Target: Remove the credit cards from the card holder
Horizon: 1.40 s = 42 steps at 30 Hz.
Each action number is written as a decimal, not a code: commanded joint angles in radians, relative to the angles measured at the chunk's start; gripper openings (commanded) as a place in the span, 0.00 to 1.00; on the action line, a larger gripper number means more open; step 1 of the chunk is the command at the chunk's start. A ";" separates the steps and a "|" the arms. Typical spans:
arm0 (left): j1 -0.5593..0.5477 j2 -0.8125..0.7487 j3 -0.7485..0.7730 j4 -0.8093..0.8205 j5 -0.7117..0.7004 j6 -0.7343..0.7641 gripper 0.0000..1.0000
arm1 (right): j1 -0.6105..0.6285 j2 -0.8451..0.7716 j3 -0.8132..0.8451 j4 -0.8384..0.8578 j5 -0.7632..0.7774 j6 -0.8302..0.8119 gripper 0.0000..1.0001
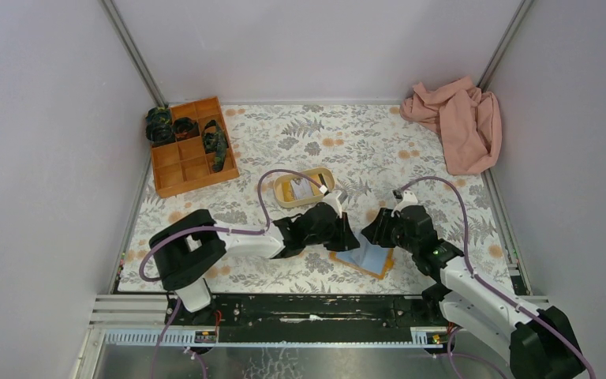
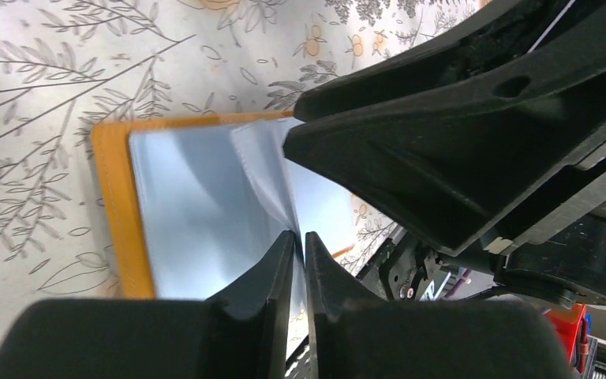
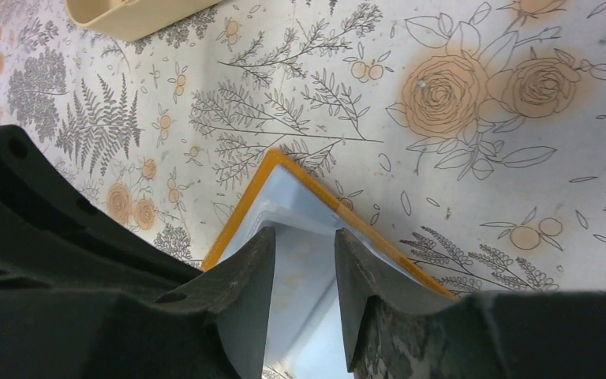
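Observation:
The card holder (image 1: 365, 258) lies open on the floral table, orange rim outward and light blue inside up. It also shows in the left wrist view (image 2: 181, 205) and the right wrist view (image 3: 296, 193). My left gripper (image 1: 346, 235) (image 2: 301, 238) is shut on a thin clear sleeve (image 2: 264, 170) of the holder and lifts that sleeve off the page. My right gripper (image 1: 380, 234) (image 3: 304, 241) is part open, with its fingers just above the holder's far corner and the sleeve's edge between them. I cannot make out a card inside the sleeves.
A beige oval tray (image 1: 304, 188) with light cards in it sits just behind the grippers; its edge shows in the right wrist view (image 3: 126, 14). An orange compartment box (image 1: 192, 146) stands at the back left. A pink cloth (image 1: 458, 122) lies at the back right.

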 commanded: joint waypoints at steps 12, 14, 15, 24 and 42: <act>-0.075 0.103 0.134 -0.030 0.012 0.008 0.17 | 0.005 -0.088 0.042 -0.098 0.161 -0.010 0.41; -0.077 0.112 0.146 -0.030 0.017 0.009 0.18 | 0.006 -0.116 0.043 -0.110 0.185 -0.001 0.41; -0.080 0.112 0.151 -0.034 0.018 0.009 0.17 | 0.006 -0.129 0.045 -0.116 0.188 0.001 0.41; -0.098 0.119 0.191 -0.072 0.015 0.014 0.25 | 0.006 -0.090 0.057 -0.128 0.189 0.030 0.42; -0.153 0.199 0.241 -0.065 0.032 0.009 0.26 | 0.006 -0.227 0.124 -0.252 0.298 0.004 0.41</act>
